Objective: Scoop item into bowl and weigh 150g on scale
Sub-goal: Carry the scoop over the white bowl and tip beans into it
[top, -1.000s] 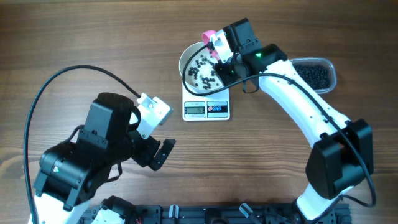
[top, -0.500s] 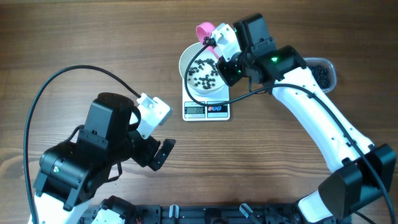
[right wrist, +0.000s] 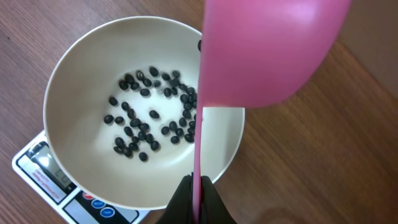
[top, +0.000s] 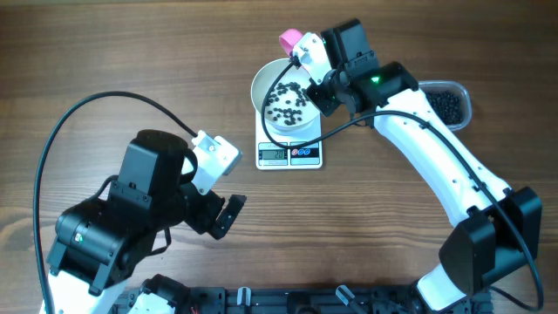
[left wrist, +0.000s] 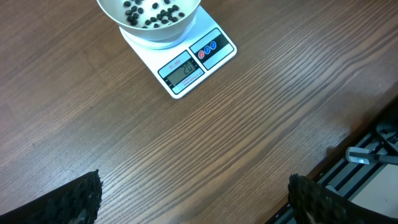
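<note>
**Pink scoop hanging over the bowl, only a thin scatter weighed**

A brown wooden table is stretching across every view, and you are working at its far middle. The bulky black left arm is sitting at the near left. Its left gripper is hanging with jaws spread wide, holding nothing, well apart from the work. The white right arm is reaching over towards the scale. Its right gripper is pinching the thin handle of a pink plastic scoop between pressed-together fingers.

The small white rectangular digital scale is carrying the round white bowl. Its display is lit, but the digits are too small to read surely. At the far right, a clear rounded-rectangular plastic tub is lying partly hidden behind the right arm, holding a dark heap of small round black beans.

The beans in the bowl are lying as a loose scatter with bare white floor showing between them, so you are probably well short of the target. The scoop's cup is hanging over the bowl's far rim with its back turned to you, so whether anything is left in it is hidden.

To do this well, be tipping over the bowl's middle rather than its rim. Avoid leaning on the bowl, so the reading is true, and be taking smaller loads as the weight nears the target.
</note>
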### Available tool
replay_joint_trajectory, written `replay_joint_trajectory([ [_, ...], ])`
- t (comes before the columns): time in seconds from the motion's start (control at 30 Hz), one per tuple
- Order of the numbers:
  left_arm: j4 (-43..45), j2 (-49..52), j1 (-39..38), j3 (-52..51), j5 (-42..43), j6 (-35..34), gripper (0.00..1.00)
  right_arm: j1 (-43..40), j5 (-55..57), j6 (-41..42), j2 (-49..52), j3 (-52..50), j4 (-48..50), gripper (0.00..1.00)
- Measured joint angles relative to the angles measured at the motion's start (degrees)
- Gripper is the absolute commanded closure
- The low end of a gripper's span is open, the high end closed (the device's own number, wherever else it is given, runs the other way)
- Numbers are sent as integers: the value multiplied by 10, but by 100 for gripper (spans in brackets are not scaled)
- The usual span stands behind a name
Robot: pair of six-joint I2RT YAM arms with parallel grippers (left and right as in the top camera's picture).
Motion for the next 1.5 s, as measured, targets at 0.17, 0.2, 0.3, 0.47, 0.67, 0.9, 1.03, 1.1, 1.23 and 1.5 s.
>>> replay_joint_trajectory([
  [0.17,0,0,0,0,0,0,0,0,0,-5,0,0,0,95],
  [0.2,0,0,0,0,0,0,0,0,0,-5,0,0,-1,96],
  [0.3,0,0,0,0,0,0,0,0,0,-5,0,0,-4,96],
  [0.47,0,0,0,0,0,0,0,0,-1,-5,0,0,-11,95],
  [0.67,0,0,0,0,0,0,0,0,-6,-5,0,0,-14,96],
  [0.9,0,0,0,0,0,0,0,0,-20,-5,0,0,-18,95],
  [1.03,0,0,0,0,0,0,0,0,-22,-5,0,0,-18,95],
  [1.1,0,0,0,0,0,0,0,0,-22,-7,0,0,-23,95],
  [1.23,0,0,0,0,0,0,0,0,-21,-13,0,0,-35,95],
  [1.5,0,0,0,0,0,0,0,0,0,-19,0,0,-35,96],
])
